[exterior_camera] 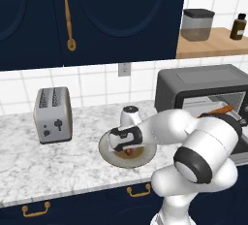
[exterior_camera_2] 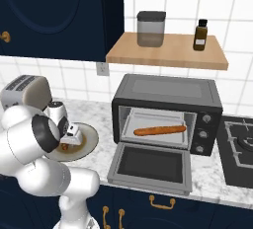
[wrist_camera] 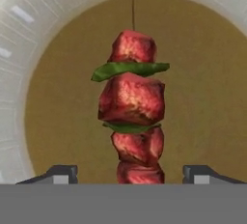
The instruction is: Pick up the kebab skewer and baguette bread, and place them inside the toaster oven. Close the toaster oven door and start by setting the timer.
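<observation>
The kebab skewer [wrist_camera: 132,117] is being carried by the plate [exterior_camera_2: 89,144], which is being borne by the counter [exterior_camera: 72,163] between the toaster [exterior_camera: 52,114] on the left and the toaster oven [exterior_camera_2: 165,112] on the right. The baguette bread [exterior_camera_2: 159,130] is being held on the rack inside the toaster oven, above the lowered toaster oven door [exterior_camera_2: 150,166]. The skewer is being flanked by the fingers [wrist_camera: 60,174].

Two base cameras look forward and down from behind the arm, left and right, sharing the marbled grey surface [exterior_camera: 58,161], round beige plate [exterior_camera: 109,153] and dark grey boxy toaster oven [exterior_camera_2: 168,92]. The hand camera stares straight down, very near that plate [wrist_camera: 29,35].
</observation>
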